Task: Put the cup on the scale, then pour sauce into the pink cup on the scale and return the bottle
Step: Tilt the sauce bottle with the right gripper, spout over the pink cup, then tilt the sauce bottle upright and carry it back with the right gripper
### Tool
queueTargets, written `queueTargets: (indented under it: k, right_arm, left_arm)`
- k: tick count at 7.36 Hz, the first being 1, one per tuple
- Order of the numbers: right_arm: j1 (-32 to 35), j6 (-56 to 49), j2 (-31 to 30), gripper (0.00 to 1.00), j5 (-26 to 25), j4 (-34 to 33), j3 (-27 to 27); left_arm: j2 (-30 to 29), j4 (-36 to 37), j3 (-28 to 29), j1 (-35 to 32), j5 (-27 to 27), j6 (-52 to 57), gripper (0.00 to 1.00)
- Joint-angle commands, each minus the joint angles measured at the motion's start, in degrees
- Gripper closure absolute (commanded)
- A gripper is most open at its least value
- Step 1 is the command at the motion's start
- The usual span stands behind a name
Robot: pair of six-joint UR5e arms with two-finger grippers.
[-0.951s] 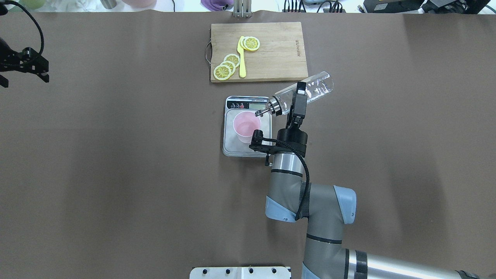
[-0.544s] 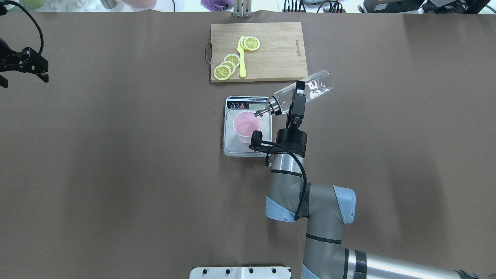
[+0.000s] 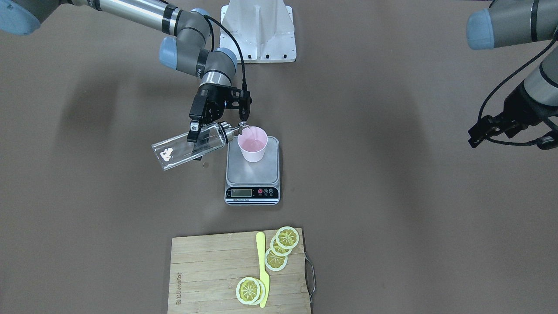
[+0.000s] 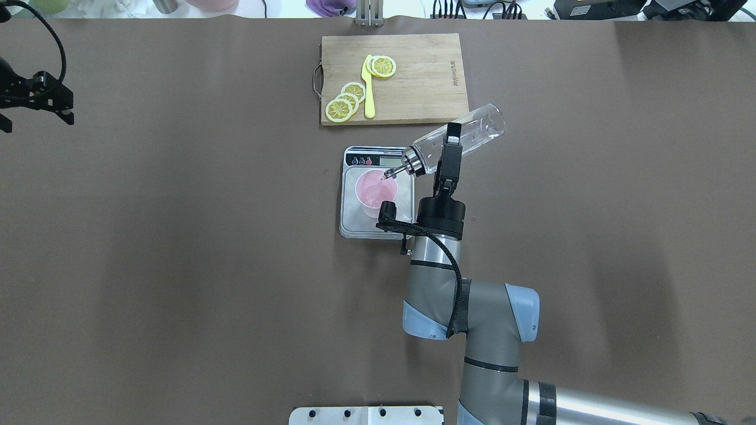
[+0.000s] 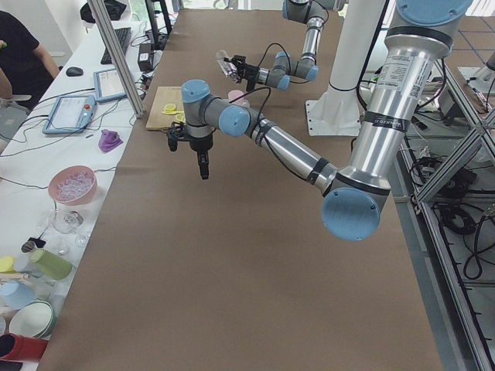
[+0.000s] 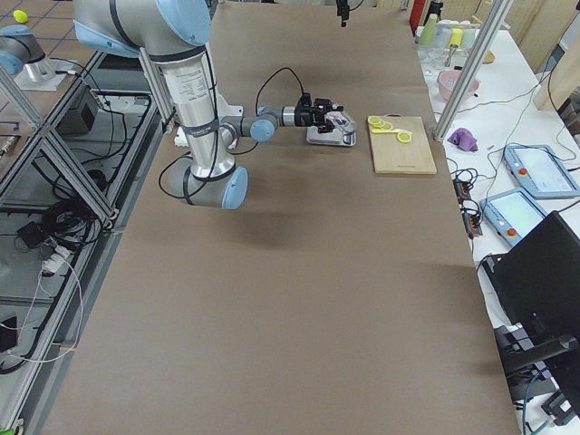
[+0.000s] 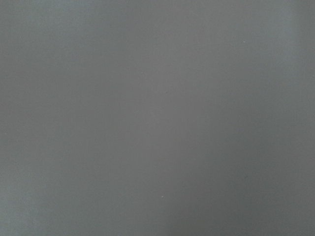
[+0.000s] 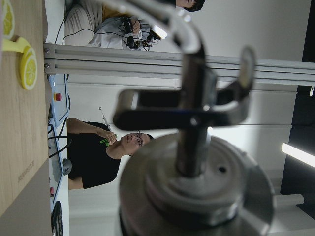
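Observation:
The pink cup [image 4: 374, 193] [image 3: 253, 146] stands upright on the steel scale [image 4: 351, 221] [image 3: 253, 176]. My right gripper [image 4: 450, 149] [image 3: 194, 131] is shut on the clear glass bottle [image 4: 475, 131] [image 3: 176, 152], held tipped nearly flat with its base raised. Its silver spout [image 4: 391, 173] [image 3: 240, 127] hangs over the cup's rim. A faint shimmer of clear sauce [image 4: 371, 190] shows inside the cup. My left gripper [image 5: 203, 165] points down over bare table far to the left. The overhead view's edge mostly cuts it off, but it is open.
A wooden cutting board [image 4: 425, 77] [image 3: 205, 274] with lemon slices [image 4: 345, 101] and a yellow knife [image 4: 368, 88] lies just beyond the scale. A white mount plate [image 3: 257, 39] sits at the robot's side. People stand past the table's far edge.
The right gripper has shifted slightly left and away from the robot with the bottle, bringing the spout further over the cup. The left arm has barely moved.

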Motion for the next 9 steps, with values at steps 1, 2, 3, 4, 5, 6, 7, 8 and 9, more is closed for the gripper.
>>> queueTargets:
  k: [1,2,3,4,5,6,7,8,9]
  right_arm:
    - [0.1,0.1,0.1,1.0,-0.9,0.2,-0.6]
    - [0.1,1.1,0.3,1.0,-0.4,0.4,-0.4]
    - [0.1,1.1,-0.1,1.0,1.1,5.6,-0.4]
    - [0.1,1.2,-0.2,1.0,3.0,10.0,-0.7]
    - [0.2,1.3,-0.3,1.0,5.0,13.0,-0.7]
    - [0.1,1.3,-0.4,1.0,6.4,15.3,-0.7]
    - [0.1,1.9,-0.2,1.0,7.4,15.9,-0.5]
    - [0.2,3.8,0.1,1.0,10.0,19.4,0.1]
    - [0.8,3.9,0.1,1.0,12.6,23.2,0.0]
  left_arm:
    - [0.1,0.0,0.1,0.0,0.0,0.0,0.02]
    - [0.0,0.0,0.1,0.0,0.0,0.0,0.02]
    - [0.0,0.0,0.0,0.0,0.0,0.0,0.02]
    - [0.0,0.0,-0.2,0.0,0.0,0.0,0.02]
    - [-0.1,0.0,-0.2,0.0,0.0,0.0,0.02]
    - [-0.1,0.0,-0.2,0.0,0.0,0.0,0.02]
    - [-0.1,0.0,-0.2,0.0,0.0,0.0,0.02]
    - [-0.1,0.1,-0.3,-0.1,0.0,0.0,0.02]
    - [-0.1,0.0,-0.3,0.0,0.1,0.1,0.02]
